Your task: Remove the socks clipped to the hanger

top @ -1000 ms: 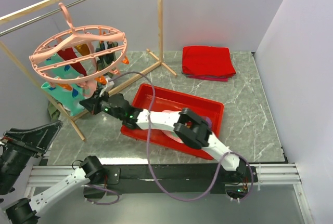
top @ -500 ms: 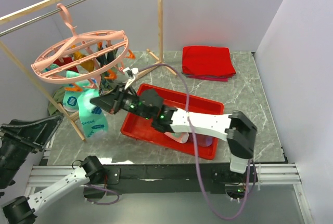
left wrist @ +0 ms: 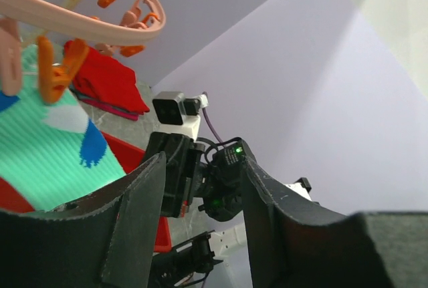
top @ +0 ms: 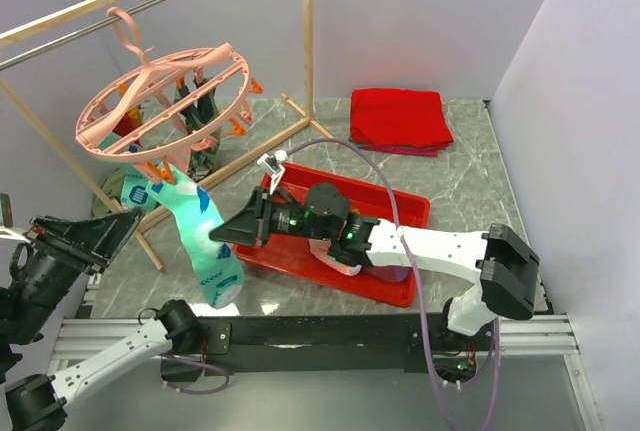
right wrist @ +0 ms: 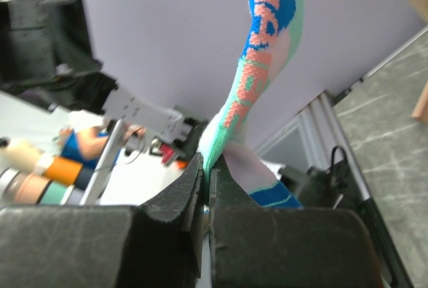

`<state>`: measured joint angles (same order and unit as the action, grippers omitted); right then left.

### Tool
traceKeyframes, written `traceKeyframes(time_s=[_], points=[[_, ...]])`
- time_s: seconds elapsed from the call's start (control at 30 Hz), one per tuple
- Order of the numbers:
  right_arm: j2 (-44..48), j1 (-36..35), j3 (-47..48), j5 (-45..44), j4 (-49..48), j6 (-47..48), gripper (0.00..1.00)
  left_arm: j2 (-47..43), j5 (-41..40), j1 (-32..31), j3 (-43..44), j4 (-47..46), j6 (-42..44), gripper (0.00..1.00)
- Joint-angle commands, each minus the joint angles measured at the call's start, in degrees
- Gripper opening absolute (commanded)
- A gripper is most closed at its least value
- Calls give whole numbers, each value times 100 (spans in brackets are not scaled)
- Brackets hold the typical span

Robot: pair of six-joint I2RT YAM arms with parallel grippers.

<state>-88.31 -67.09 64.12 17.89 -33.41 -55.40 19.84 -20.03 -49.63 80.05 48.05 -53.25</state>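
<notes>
Fingers of the left gripper [left wrist: 200, 161] are held apart, with nothing between them. Beyond, a teal patterned sock [top: 196, 219] is pinched in the clenched right gripper [right wrist: 206, 168] and stretched down from the tilted hanger [top: 160, 92], hung on the rack's bar [top: 60, 41].

Bright, even light, soft shadows; the right claw [right wrist: 206, 174] close-up seems blurred.

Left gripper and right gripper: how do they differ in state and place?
The right gripper is shut on the teal patterned sock; the left gripper is open and empty. The right gripper is beside the red tray; the left gripper is at the table's left edge. Both have black fingers.
</notes>
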Motion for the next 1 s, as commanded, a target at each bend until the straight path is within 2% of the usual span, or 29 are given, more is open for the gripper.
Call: traceKeyframes(time_s=[0.0, 0.4, 0.6, 0.7, 0.97], points=[[463, 257, -154, 820, -350, -261, 0, 178, -335, 41, 63, 2, 113, 55], [1272, 1154, -830, 2200, -1045, -850, 0, 539, -668, 41, -587, -437, -220, 68], [1273, 1558, -682, 2955, -1300, -1157, 0, 522, -1229, 41, -903, -841, -615, 68], [1246, 1673, -602, 3159, -1387, -1254, 0, 469, -1398, 41, -1167, -1165, -774, 67], [1211, 1884, -655, 3563, -2099, -1789, 0, 794, -1863, 41, -1404, -1517, -968, 70]])
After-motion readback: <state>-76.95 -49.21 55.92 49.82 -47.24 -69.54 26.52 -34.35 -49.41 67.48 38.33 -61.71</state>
